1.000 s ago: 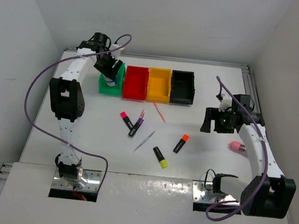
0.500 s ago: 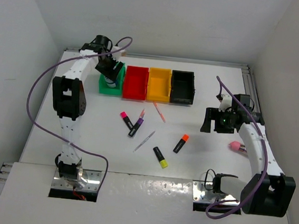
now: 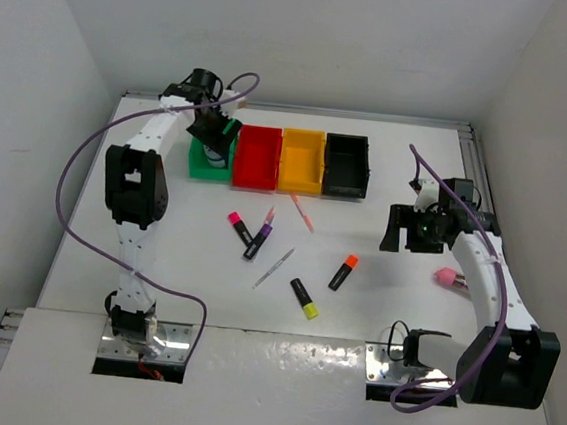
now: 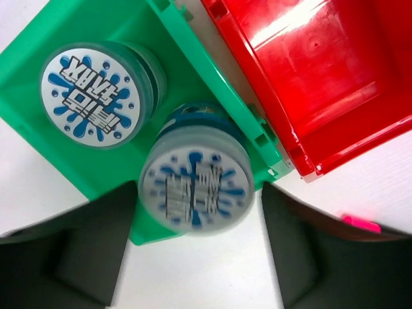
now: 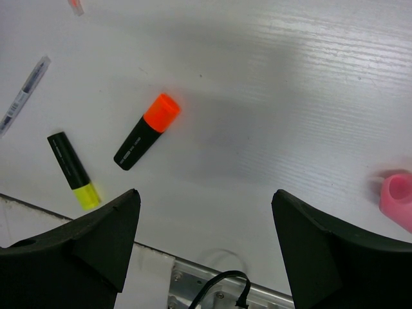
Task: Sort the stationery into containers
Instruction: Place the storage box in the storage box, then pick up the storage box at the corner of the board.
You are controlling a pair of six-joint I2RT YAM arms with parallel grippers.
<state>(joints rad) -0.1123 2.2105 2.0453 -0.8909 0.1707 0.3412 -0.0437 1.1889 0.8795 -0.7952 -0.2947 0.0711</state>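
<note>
Left wrist view: left gripper [image 4: 198, 193] jaws apart, second roll [image 4: 193, 180] looks loose over your green bin [image 4: 212, 87]; right gripper [image 5: 205, 196] gapes empty, send it for the orange highlighter [image 5: 147, 132]

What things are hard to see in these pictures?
- Left wrist: the nearer roll is blurred. Its lettering is unreadable, and whether the fingers grip it is unclear.
- Top: the left arm hides the inside of the green bin.
- Right wrist: the pink block is cut off by the edge.
</note>
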